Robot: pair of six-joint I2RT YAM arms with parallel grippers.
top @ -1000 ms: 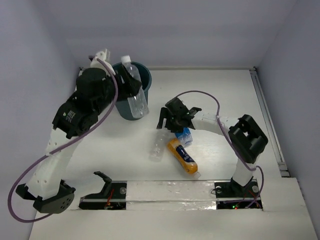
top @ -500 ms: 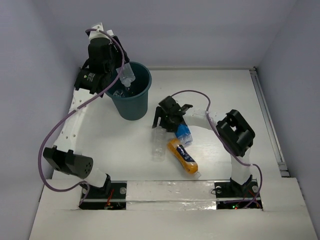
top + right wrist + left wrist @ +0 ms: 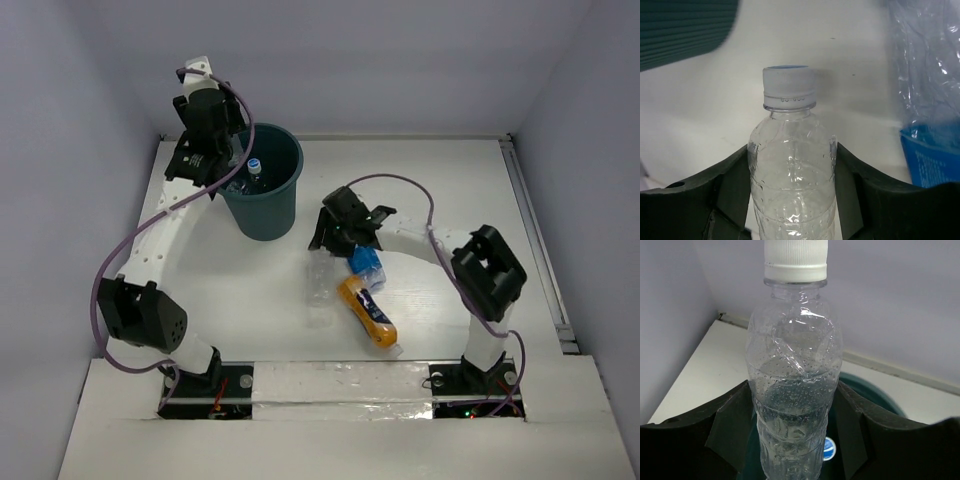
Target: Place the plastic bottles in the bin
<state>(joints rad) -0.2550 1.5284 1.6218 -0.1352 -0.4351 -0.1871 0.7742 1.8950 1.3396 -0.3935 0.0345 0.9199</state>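
The left gripper (image 3: pixel 795 407), clamping a clear bottle (image 3: pixel 795 365), is arriving over the bin (image 3: pixel 266 212) (release pending) — the right gripper (image 3: pixel 791 167) is tightening on a second bottle (image 3: pixel 790 150).

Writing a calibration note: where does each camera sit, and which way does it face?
Top external: above and behind the bases, looking down at the table; both arms show.
Left wrist: on the left arm, facing along the left end effector at a white-capped bottle over the bin; fingers show.
Right wrist: on the right arm, facing along the right end effector at a clear bottle on the table; fingers show.
Shared: the bin, in top and left wrist.
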